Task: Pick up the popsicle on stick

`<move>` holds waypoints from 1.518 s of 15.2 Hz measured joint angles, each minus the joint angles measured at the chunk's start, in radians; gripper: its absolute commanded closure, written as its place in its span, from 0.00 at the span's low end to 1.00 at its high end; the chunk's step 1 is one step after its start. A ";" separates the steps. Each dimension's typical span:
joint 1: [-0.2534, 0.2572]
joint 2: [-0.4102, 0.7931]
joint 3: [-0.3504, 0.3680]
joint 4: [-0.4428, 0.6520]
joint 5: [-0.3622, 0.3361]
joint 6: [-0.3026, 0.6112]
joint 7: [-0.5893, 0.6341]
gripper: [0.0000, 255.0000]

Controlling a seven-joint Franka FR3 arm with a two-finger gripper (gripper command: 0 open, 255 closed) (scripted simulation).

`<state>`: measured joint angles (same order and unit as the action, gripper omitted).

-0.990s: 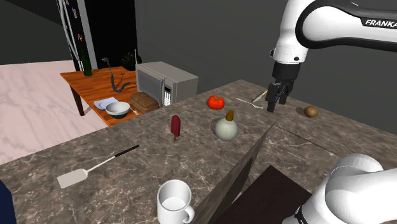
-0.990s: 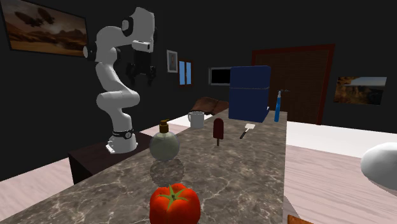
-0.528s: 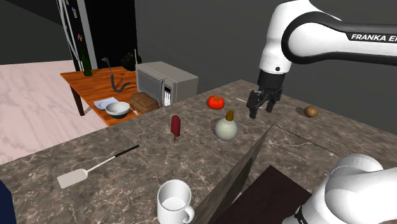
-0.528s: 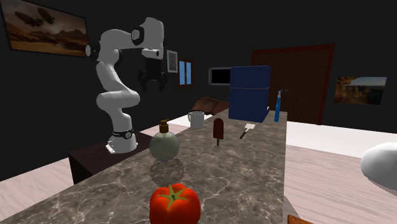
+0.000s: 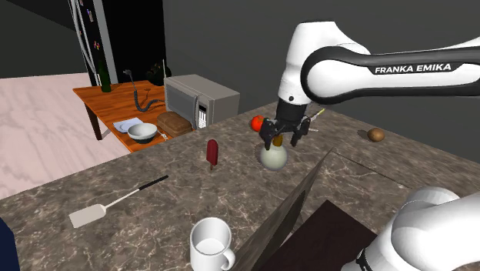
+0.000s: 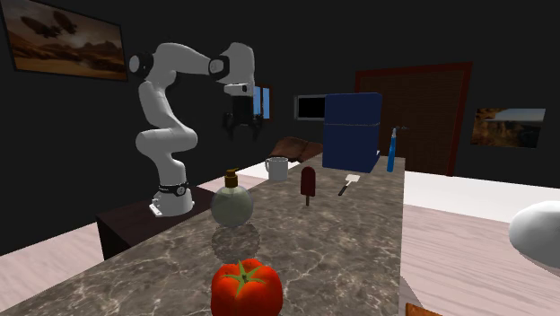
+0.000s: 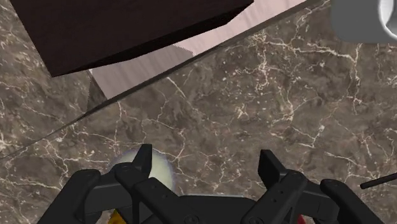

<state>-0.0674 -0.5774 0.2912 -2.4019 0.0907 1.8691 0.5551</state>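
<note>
One upright popsicle [image 5: 211, 152], stick down

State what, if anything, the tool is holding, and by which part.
Nothing. The tool is open and empty; the popsicle stands apart from it.

Dark grey walls [image 5: 246, 38], pale pinkish floor [image 5: 38, 131], brown marble counter [image 5: 154, 223], orange wooden table [image 5: 97, 98].

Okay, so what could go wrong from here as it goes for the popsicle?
1. The open gripper hangs above the round bottle, short of the popsicle. If it comes down too early, it could knock the bottle over.
2. The popsicle stands upright on its stick, so a glancing touch would likely topple it before the gripper closes on it.
</note>
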 measured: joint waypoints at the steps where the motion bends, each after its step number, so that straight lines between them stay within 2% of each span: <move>1: -0.010 0.031 0.022 0.010 -0.001 0.034 0.044 0.00; 5: -0.050 0.153 0.122 0.054 -0.023 0.162 0.242 0.00; 8: -0.090 0.255 0.187 0.112 -0.075 0.235 0.393 0.00; 12: -0.141 0.405 0.267 0.208 -0.192 0.306 0.619 0.00; 15: -0.166 0.536 0.304 0.299 -0.320 0.338 0.800 0.00; 19: -0.146 0.706 0.310 0.445 -0.497 0.331 1.036 0.00; 23: -0.128 0.764 0.298 0.476 -0.558 0.343 1.111 0.00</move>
<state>-0.1949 0.1864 0.5895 -1.9263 -0.4672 2.2118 1.6658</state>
